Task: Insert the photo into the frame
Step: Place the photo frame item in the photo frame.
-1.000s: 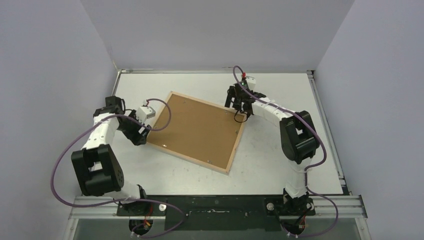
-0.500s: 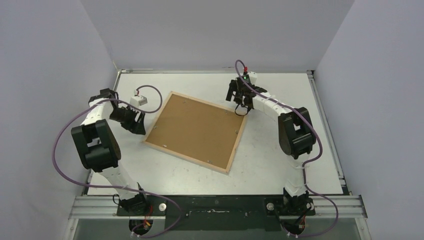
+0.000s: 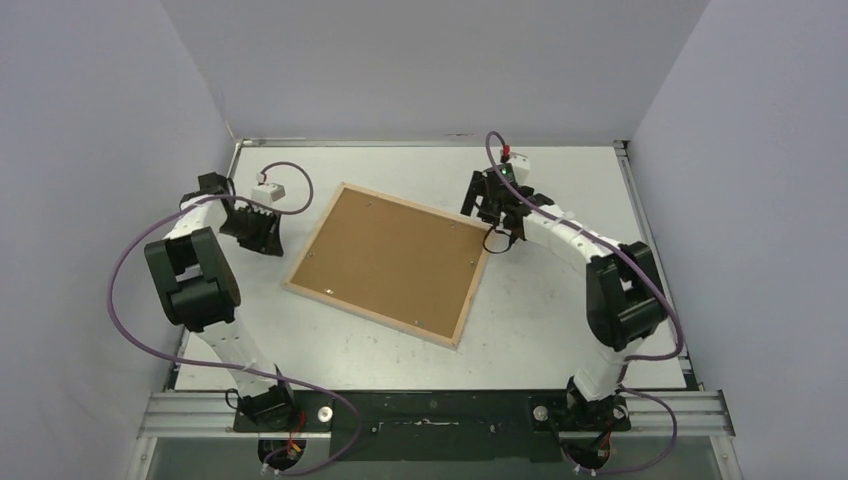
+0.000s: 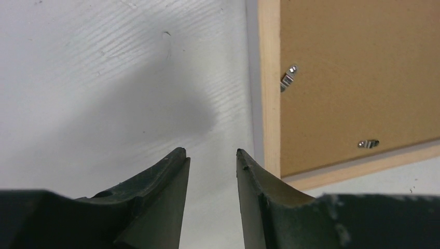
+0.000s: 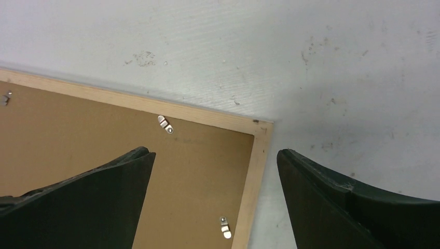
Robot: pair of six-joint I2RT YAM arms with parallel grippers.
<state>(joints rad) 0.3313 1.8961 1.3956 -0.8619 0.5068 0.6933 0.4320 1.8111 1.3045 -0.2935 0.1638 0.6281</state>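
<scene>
The thin pale-wood rectangular picture frame (image 4: 269,78) lies flat mid-table, a brown fibreboard backing panel (image 3: 390,260) inside its bars; the left gripper (image 4: 209,151), fingers narrowly apart and empty, hangs over bare white table (image 3: 400,165) off its nine-o'clock edge; the right gripper (image 5: 214,151), fingers spread wide, hangs over its two-o'clock corner.

Frame (image 4: 269,78): pale raw wood, matt. Backing panel (image 4: 363,62): brown fibreboard, finely rough. Retaining clips (image 5: 165,124): bright glossy metal. Table (image 4: 104,62): white, matt, faintly streaked and scuffed.
</scene>
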